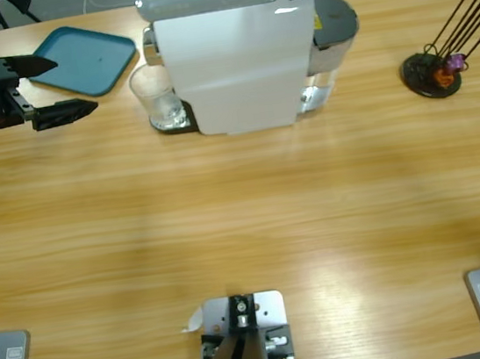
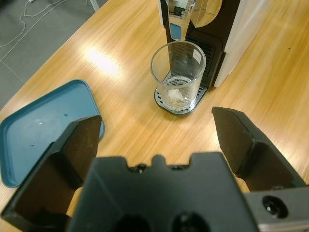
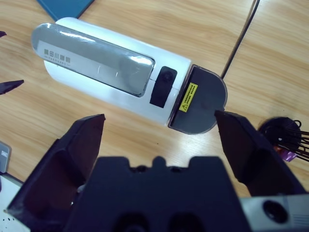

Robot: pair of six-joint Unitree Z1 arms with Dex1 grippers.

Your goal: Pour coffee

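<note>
Item: clear, straight-sided drinking glass (image 2: 178,75), standing upright on the dark slotted drip grate (image 2: 176,103) of a white, boxy coffee machine (image 1: 233,56), directly under its spout. Contents: hard to make out; at most a pale shallow layer at the bottom, so the coffee cannot be confirmed by sight.

Left claw (image 2: 157,133): released, both black jaws spread wide, nothing between them. It points at the glass from near the table's end, and the glass lies ahead of it, apart, roughly centred between the jaws in the left wrist view.

Right claw (image 3: 159,140): released, jaws wide, empty, looking down on the top of the coffee machine with its silver lid panel and grey rear tank (image 3: 200,102). This arm does not show in the high view.

Step judged in hand: the left claw waits still while the right arm moves by the coffee machine. Next move calls for the left claw to stay where it is while the right arm moves at the coffee machine's far side.

Other holdings: teal rectangular tray (image 1: 88,58) on the wooden table (image 1: 246,223), just beside the left claw; black wire capsule stand (image 1: 432,73) at the far end.
</note>
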